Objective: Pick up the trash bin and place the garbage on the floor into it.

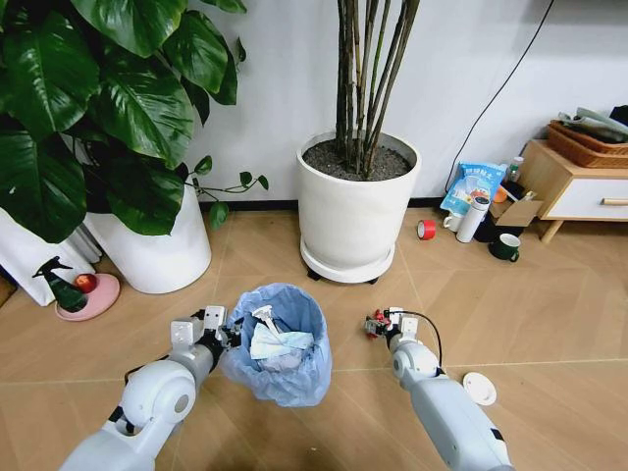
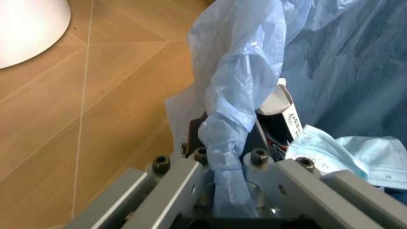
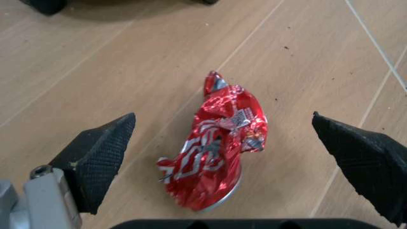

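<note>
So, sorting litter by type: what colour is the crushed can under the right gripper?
Red with silver-white print; the crushed can shows best in the right wrist view.

A: Trash bin on the floor, before the potted plant. Left claw on its left rim, bag pinched between the jaws.

B: Right side?

A: Crushed can lies right of the bin, between the spread fingers of the right claw. Round lid farther right.
</note>
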{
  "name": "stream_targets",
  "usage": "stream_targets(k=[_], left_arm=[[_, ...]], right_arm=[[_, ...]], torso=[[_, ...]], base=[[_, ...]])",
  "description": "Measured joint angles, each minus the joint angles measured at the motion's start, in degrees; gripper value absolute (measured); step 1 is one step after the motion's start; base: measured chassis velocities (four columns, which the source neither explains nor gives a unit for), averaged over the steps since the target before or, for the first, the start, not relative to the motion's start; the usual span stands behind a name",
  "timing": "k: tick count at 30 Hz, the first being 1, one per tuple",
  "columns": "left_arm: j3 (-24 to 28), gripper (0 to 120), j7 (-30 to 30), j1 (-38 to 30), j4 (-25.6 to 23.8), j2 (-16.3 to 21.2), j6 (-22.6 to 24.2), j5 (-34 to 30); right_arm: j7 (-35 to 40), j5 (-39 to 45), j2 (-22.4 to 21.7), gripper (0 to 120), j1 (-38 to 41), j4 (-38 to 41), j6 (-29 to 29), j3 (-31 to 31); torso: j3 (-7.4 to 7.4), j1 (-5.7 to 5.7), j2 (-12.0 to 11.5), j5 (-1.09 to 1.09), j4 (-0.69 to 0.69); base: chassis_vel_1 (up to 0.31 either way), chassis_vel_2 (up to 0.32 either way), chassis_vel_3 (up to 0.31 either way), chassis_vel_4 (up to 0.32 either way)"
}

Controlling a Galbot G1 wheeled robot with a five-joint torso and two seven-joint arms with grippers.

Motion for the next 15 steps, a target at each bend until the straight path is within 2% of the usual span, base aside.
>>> stream_targets(k=[4,15], left_arm=[[0.1,0,0.0,0.1,0.3,-0.3,0.0,0.2],[0.2,0,-0.2,0.0,0.6,-0.4,0.0,0.3]], right_arm=[[-1.4,1.4,0.8,100,2.8,-4.9,0.7,0.2],[-2.0,4.5,2.7,100,6.7,-10.6,0.8,0.4]], torso=[[0.0,0.0,0.0,-0.02,0.0],[0.0,0.0,0.0,-0.02,0.01]], base=[[0.0,0.0,0.0,0.0],[0.0,0.0,0.0,0.0]])
